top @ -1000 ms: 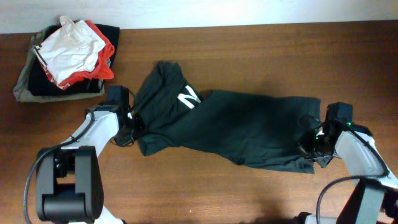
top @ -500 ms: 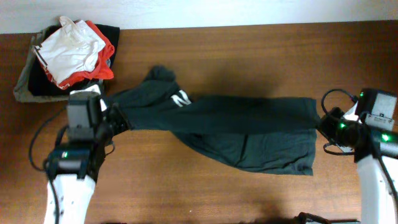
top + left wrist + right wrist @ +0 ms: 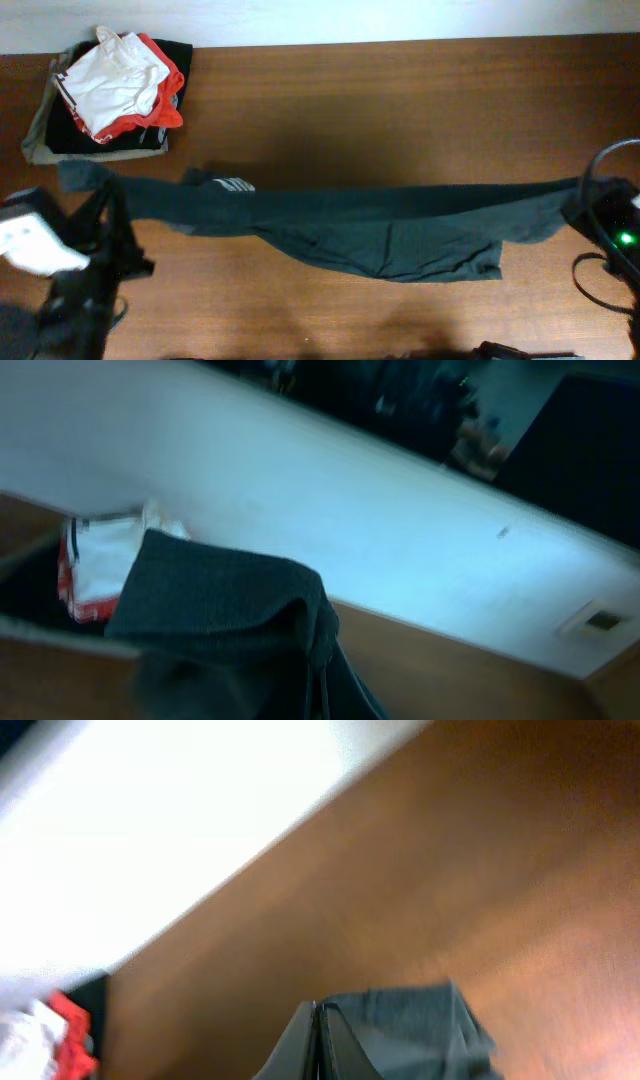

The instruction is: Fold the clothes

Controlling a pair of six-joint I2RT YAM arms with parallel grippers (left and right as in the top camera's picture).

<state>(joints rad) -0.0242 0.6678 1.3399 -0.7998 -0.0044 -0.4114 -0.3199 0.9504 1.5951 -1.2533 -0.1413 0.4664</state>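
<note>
Charcoal T-shirt (image 3: 400,225) is strung out in a long band across pretty much the whole worktop (image 3: 400,100). Left pincer (image 3: 107,195) is clamped on its left end, just in front of the clothes pile (image 3: 110,85) in the back-left corner. There's lots of bare wood behind the middle and a narrower strip in front. Right pincer (image 3: 318,1045) is pinching the right end, way out at the far right.

Charcoal-blk T-shirt (image 3: 380,240) w/ white lettering, red-brown wood-grain table (image 3: 400,100), white garment (image 3: 115,80) w/ red-orange trim.
</note>
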